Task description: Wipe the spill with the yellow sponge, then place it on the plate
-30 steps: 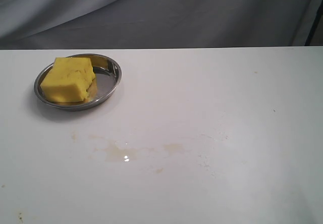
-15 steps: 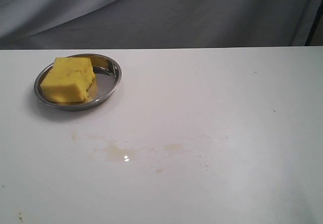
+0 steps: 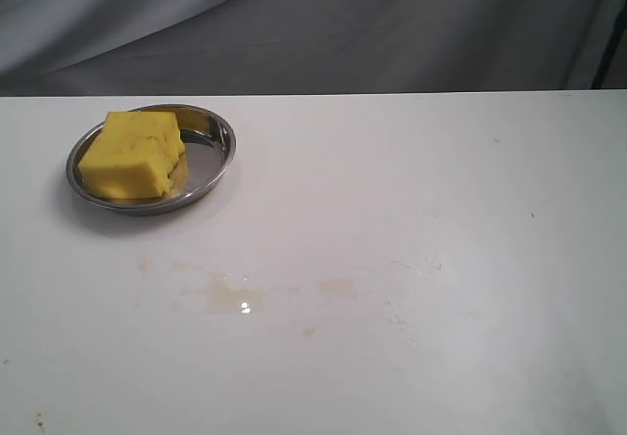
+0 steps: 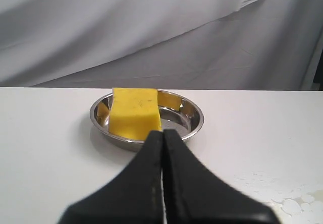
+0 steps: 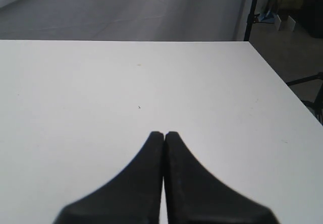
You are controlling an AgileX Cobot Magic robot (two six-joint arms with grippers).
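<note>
The yellow sponge (image 3: 132, 154) sits in the upper left of the exterior view, a thick bright block with faint brownish marks on its top face. It lies inside the plate (image 3: 217, 149), toward the plate's left side, so the shiny steel floor shows bare on the right. The raised rim reflects yellow where the sponge is close to it.

Below and a little right of the plate, in the lower left-centre of the frame, the spill (image 3: 230, 296) shows as pale brownish streaks across the white table (image 3: 441, 190). One small glossy glint lies among them, and fainter stains trail off to the right.

Neither arm appears in the exterior view. In the left wrist view the left gripper (image 4: 162, 133) has its black fingers pressed together with nothing between them, and the sponge and plate are just beyond the tips. In the right wrist view the right gripper (image 5: 164, 133) is likewise closed tight and holds nothing, over bare white table.
</note>
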